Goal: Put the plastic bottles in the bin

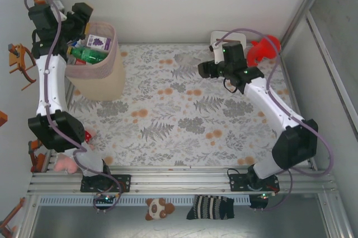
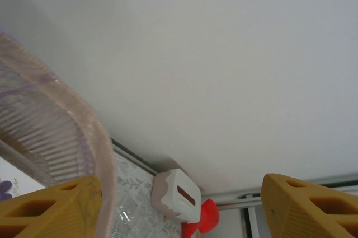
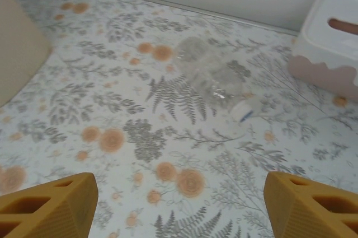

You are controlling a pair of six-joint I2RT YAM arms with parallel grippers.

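- The bin (image 1: 99,78) sits at the far left corner of the worktop (image 1: 168,120), with a green bottle (image 1: 89,54) and a grape-label carton inside.
- The left gripper (image 2: 180,207) hangs over the bin rim, fingers spread wide with nothing between them.
- One clear bottle (image 3: 208,74) lies on its side near the far edge (white cap on), close to the white tissue box (image 3: 330,36) by the far right corner.
- The right gripper (image 3: 179,207) hovers just short of it, fingers wide apart, empty.

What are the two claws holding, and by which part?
Nothing: left gripper and right gripper are open and empty; the clear plastic bottle lies free.
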